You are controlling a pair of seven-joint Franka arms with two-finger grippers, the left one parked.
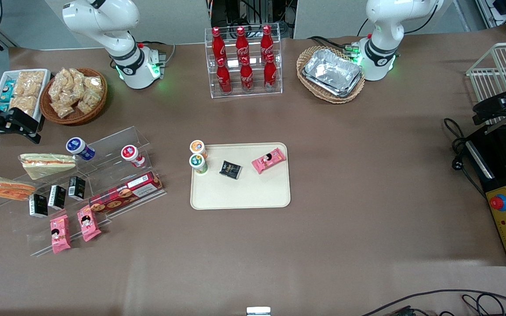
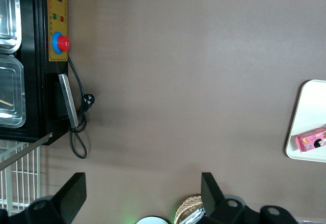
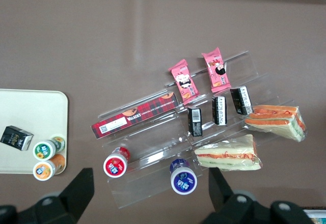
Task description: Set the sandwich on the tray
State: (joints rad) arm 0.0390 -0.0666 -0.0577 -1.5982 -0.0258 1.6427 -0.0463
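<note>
Brown counter point(image 1: 345, 184), cream tray point(image 1: 240, 193) mid-surface holding two small cups, a black packet and a pink snack pack. Sandwich point(image 1: 9, 188) with thick orange filling lies on the clear acrylic step rack point(image 1: 103, 184) toward the working arm's end, nearer the front camera than the paler wedge point(image 1: 46, 163), well apart from the tray. End effector point(image 3: 153, 183) hovers high above the rack, fingers spread, gripping nothing.
</note>
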